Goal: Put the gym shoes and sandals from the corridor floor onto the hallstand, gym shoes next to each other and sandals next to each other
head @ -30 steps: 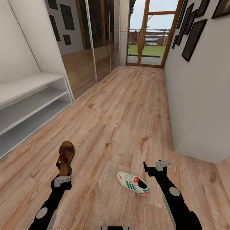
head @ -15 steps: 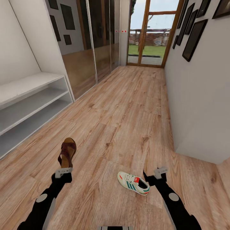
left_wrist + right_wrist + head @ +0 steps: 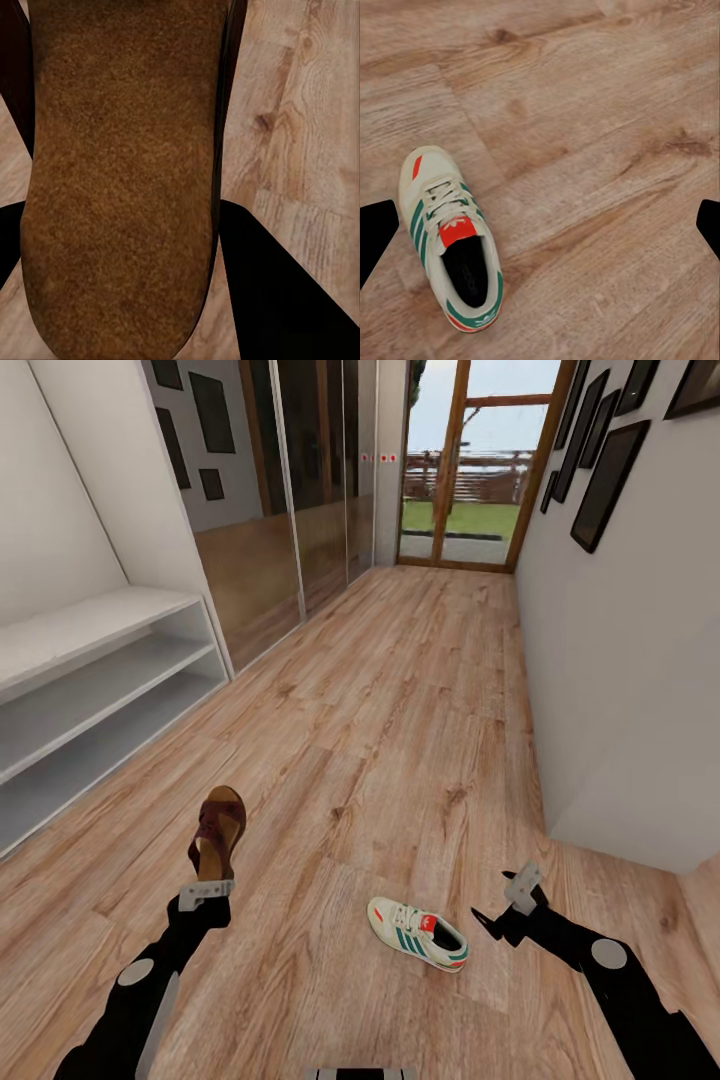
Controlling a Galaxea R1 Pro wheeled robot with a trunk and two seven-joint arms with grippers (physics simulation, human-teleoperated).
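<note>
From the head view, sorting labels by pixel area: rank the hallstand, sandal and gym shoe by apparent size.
1. Hallstand, far the largest.
2. Sandal and gym shoe look alike in size; the sandal is lifted nearer the camera in the left gripper, so I won't rank them.

— Head view: high up, facing forward and down along the corridor floor (image 3: 400, 690).
— Wrists?
— Left pressed close against a sandal (image 3: 120, 180); right looking down on the gym shoe (image 3: 454, 236), shared with head.
</note>
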